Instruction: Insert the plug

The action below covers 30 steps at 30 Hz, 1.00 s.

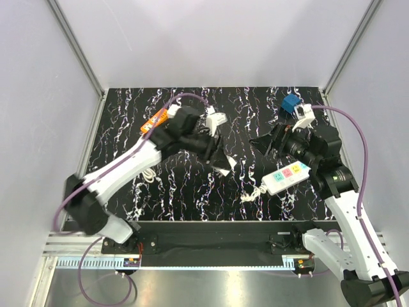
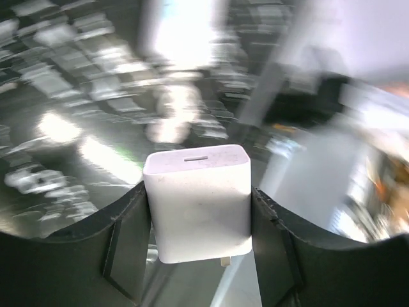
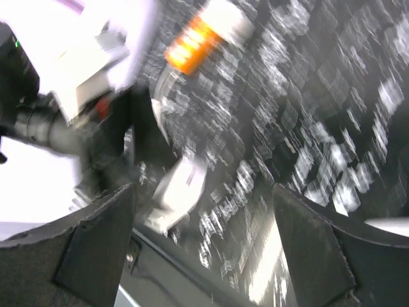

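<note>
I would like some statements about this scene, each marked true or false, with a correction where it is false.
1. The left end effector grips a white cube adapter. True.
2. The blue plug sits in the power strip. False: it lies near the far right corner of the table, apart from the strip.
3. The right end effector is open and holds nothing. True.
4. The power strip lies on the table's left half. False: it lies on the right half.

— How's the light?
— Bright, from overhead. Glare streaks the table beyond the left pincer. Only the white charger between its fingers looks sharp.
— And the right wrist view?
— Smeared with blur throughout.
</note>
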{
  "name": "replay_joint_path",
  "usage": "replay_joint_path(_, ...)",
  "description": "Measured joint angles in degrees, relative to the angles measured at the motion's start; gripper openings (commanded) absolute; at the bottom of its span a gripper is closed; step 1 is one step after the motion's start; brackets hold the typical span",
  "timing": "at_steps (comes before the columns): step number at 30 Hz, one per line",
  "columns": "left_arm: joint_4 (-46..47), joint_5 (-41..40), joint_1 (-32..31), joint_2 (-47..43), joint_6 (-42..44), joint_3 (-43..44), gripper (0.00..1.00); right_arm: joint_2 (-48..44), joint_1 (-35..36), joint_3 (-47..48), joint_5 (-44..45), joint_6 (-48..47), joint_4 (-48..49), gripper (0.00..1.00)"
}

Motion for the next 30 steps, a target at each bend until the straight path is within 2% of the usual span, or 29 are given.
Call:
replay_joint_path(3, 4.48, 10.95, -0.13, -10.51, -0.66, -5.07, 0.00, 0.39, -0.04, 0.07, -9.03, -2.78, 9.44, 0.90)
replay_joint_path(6, 8.87, 18.75, -0.15, -16.81, -2.99, -10.91, 0.00, 1.38, -0.02, -0.17, -20.87, -6.45, 16.65, 0.90)
replay_joint_path(10, 14.82, 25.38, -0.11, -19.02, -8.85, -16.33, 0.00, 1.36, 0.15, -0.79, -35.89, -9.60, 24.11, 0.91)
replay_joint_path(15, 26.36, 29.83, 0.00, -19.02, -19.06, -19.12, 0.00, -2.58, 0.31, -1.16, -46.18, -12.96, 27.32, 0.91)
replay_joint_path(23, 44.74, 33.07, 0.00, -19.10, -35.78, -20.20, 0.00, -7.04, 5.57, -2.93, -51.04, -17.59, 28.33, 0.92)
replay_joint_path(30, 56.98, 34.86, 0.00, -19.08, -47.06, -22.03, 0.00, 0.17, 15.08, -0.63, -46.97, -29.31, 20.02, 0.91)
